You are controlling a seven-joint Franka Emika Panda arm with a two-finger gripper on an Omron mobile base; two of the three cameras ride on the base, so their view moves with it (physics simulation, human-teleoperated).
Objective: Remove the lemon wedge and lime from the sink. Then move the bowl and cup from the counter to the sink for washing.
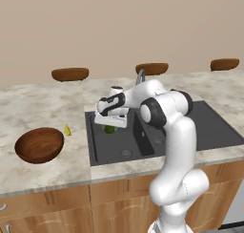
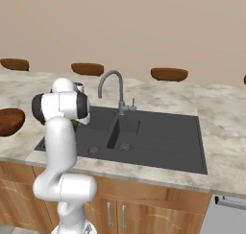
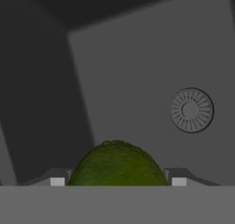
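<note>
My gripper (image 1: pixel 110 125) reaches down into the left basin of the dark grey sink (image 1: pixel 214 132), shut on the round dark green lime (image 1: pixel 110 129). In the hand view the lime (image 3: pixel 117 165) fills the gap between the two fingertips of the gripper (image 3: pixel 118 182), above the basin floor of the sink (image 3: pixel 137 58). A sliver of the lime (image 2: pixel 75 123) peeks from behind the arm. The yellow lemon wedge (image 1: pixel 67 130) lies on the counter left of the sink. Beside it stands the wooden bowl (image 1: pixel 39 144), (image 2: pixel 9 121). The cup is out of view.
A curved grey faucet (image 2: pixel 113 84) rises behind the sink's divider. A round drain (image 3: pixel 191 110) sits in the basin floor. Brown stool tops (image 1: pixel 70 74) line the far side of the marble counter (image 1: pixel 43 103). Wooden cabinets (image 2: pixel 115 214) run below.
</note>
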